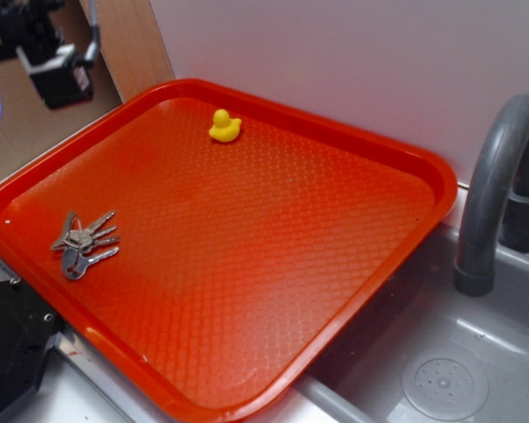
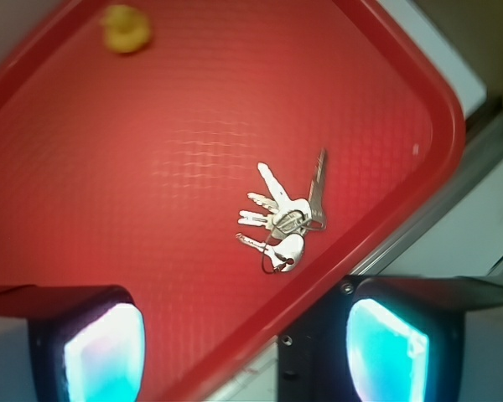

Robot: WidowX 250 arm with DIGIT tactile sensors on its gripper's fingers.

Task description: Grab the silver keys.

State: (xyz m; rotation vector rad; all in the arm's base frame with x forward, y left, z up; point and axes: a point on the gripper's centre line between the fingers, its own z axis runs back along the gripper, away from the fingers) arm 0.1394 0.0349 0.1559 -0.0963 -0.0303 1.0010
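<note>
The silver keys (image 1: 86, 242) lie fanned out on a thin wire ring near the left front corner of the red tray (image 1: 273, 264). In the wrist view the keys (image 2: 283, 219) lie flat close to the tray's rim (image 2: 377, 251). My gripper (image 2: 247, 343) is open and empty, with its two cyan-padded fingers (image 2: 105, 356) wide apart. It hangs well above the tray, and the keys lie ahead of the fingers, not between them. In the exterior view, black arm parts (image 1: 57, 57) show at the top left, high above the tray.
A yellow toy duck (image 1: 225, 126) stands near the tray's back edge, far from the keys; it also shows in the wrist view (image 2: 125, 29). A grey faucet (image 1: 494, 185) and sink basin (image 1: 445, 383) lie right of the tray. A black block (image 1: 9, 352) sits at the front left.
</note>
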